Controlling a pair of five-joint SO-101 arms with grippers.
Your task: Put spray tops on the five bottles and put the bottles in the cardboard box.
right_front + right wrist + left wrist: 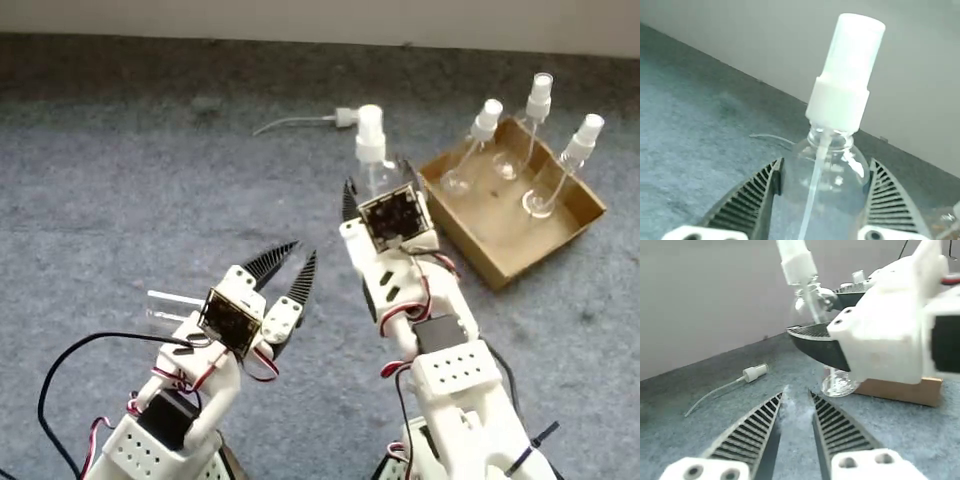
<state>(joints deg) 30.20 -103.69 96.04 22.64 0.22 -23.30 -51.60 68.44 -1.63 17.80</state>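
Soft, even light, with faint glints on the bottle.

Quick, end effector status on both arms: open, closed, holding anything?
Left end effector: open, holding nothing.
Right end effector: closed on a bottle with its spray top on.

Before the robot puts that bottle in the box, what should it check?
1. Top on the held bottle: ok, it sits on the neck.
2. Right tool gripping: ok, one finger on each side of the bottle.
3. Bottle upright: ok.
4. Room in the box: ok, bare floor at its near end.
5. Left tool out of the way: ok, open and off to the side.
6. Last bottle capped: not ok; the spare top lies on the carpet.
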